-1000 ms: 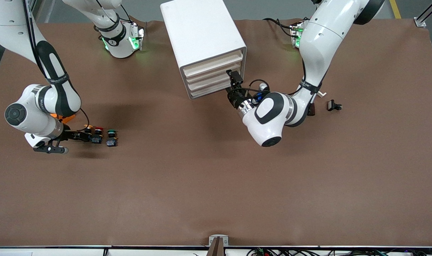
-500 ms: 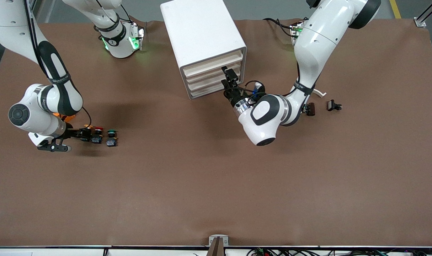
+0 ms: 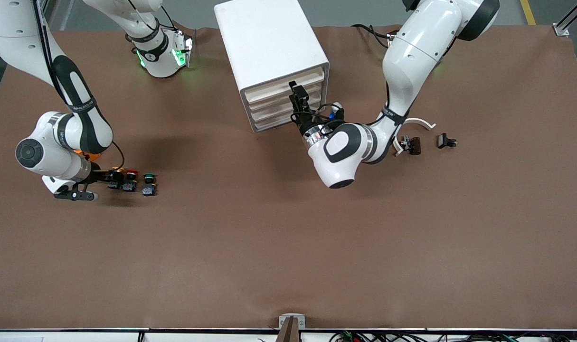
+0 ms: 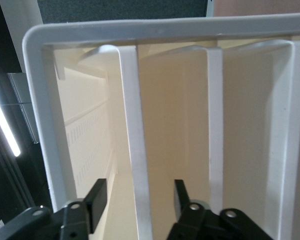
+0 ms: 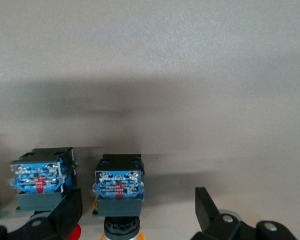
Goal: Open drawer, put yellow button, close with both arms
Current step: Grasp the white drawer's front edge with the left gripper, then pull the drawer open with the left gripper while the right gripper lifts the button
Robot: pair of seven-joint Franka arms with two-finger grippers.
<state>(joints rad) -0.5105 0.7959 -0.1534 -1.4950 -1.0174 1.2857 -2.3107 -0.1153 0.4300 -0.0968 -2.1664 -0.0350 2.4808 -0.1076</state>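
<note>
Straddling a drawer (image 4: 140,150) edge, left tool (image 4: 137,202) agape.

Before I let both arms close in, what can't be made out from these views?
- Yellow button: cap cut off by the right wrist view's edge; in the front view the right gripper partly covers it.
- Red-capped button: right wrist view shows only part of its cap.
- Left gripper at the drawer: contact unclear in either view.
- Drawer contents: fronts shut.
</note>
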